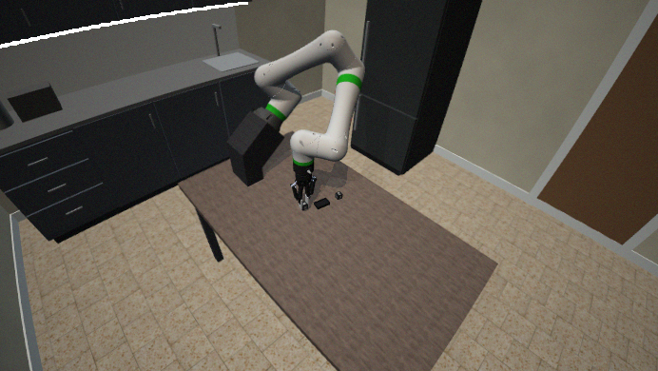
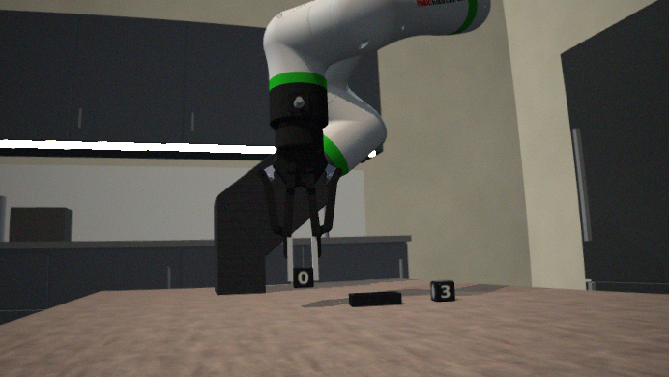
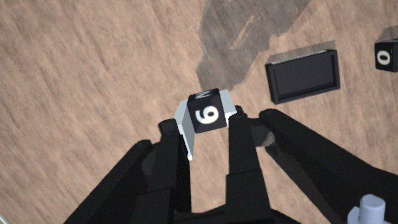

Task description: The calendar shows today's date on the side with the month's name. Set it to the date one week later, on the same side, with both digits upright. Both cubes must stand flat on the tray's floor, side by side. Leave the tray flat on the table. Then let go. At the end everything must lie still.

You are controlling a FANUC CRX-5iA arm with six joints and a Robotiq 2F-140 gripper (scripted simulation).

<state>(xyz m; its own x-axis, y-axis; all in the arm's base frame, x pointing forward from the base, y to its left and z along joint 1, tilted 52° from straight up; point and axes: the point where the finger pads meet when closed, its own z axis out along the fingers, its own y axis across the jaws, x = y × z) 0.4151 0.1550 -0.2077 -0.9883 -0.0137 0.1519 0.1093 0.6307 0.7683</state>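
- While the gripper [image 1: 304, 205] [image 2: 303, 277] [image 3: 207, 108] points down, its two pale pads [image 1: 307, 201] [image 2: 290, 261] [image 3: 186, 125] pinch one black cube, the held cube [image 1: 304, 206] [image 2: 304, 278] [image 3: 207, 118].
- This cube is at the tabletop or just above it (I cannot tell about contact); it shows 0 in the exterior view, and 6 or 9 in the wrist view.
- Probably the step is to set it down for a new grip. To do it well, the arm should come down straight and slowly, with the cube's bottom level, and the pads should open only when the table [image 1: 361, 266] [image 2: 334, 333] [image 3: 100, 60] bears it; an early release could tip it and spoil the turn.
- Just beside, the tray [image 1: 321, 204] [image 2: 375, 299] [image 3: 304, 77] lies flat, with no cube inside.
- Beyond the tray, the loose cube [image 1: 338, 195] [image 2: 443, 291] [image 3: 384, 57] stands on the table, with 3 toward the exterior camera.
- Counted together: one gripper, two cubes, one tray, one table.
- Farther back, one sink [image 1: 230, 62] is in the counter. Both cubes must still go in.
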